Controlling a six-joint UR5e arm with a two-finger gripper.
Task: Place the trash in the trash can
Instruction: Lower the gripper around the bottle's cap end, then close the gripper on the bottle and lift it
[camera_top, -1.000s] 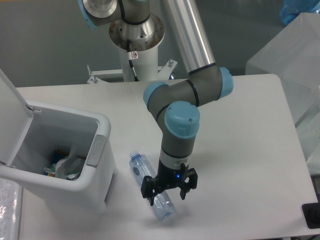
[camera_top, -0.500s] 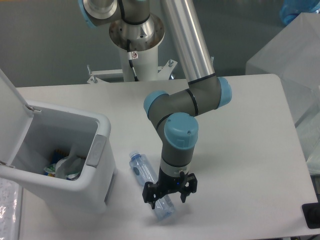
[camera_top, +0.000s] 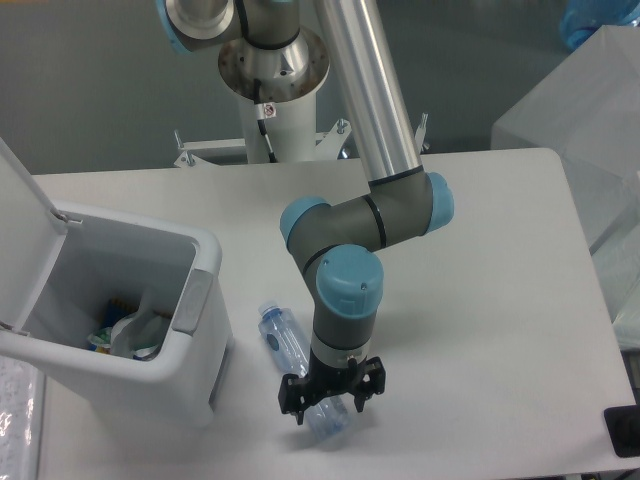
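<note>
- Camera view, fixed, is directed down at a white table (camera_top: 480, 260) on which 1 arm is mounted.
- 1 clear bluish bottle (camera_top: 290, 345) is seen lying on its side on the table, cap end up-left, just right of the trash can (camera_top: 195, 330).
- The gripper (camera_top: 331, 395) is lowered over the lower end of the bottle, pointing down at a slight tilt.
- Its 2 dark fingers (camera_top: 292, 398) are spread to either side of the bottle body; contact with the plastic cannot be confirmed, and no pinch is seen.
- The bottle is recorded as resting on the table surface, not lifted.
- The trash can stands at the left edge, lid (camera_top: 22, 235) hinged up and open.
- A crumpled white wrapper (camera_top: 135, 332) with a green mark is observed inside the can, among other coloured scraps.
- A grey panel (camera_top: 192, 300) is noted on the can's side facing the bottle.
- The arm's blue-capped wrist joint (camera_top: 345, 282) is positioned above the gripper.
</note>
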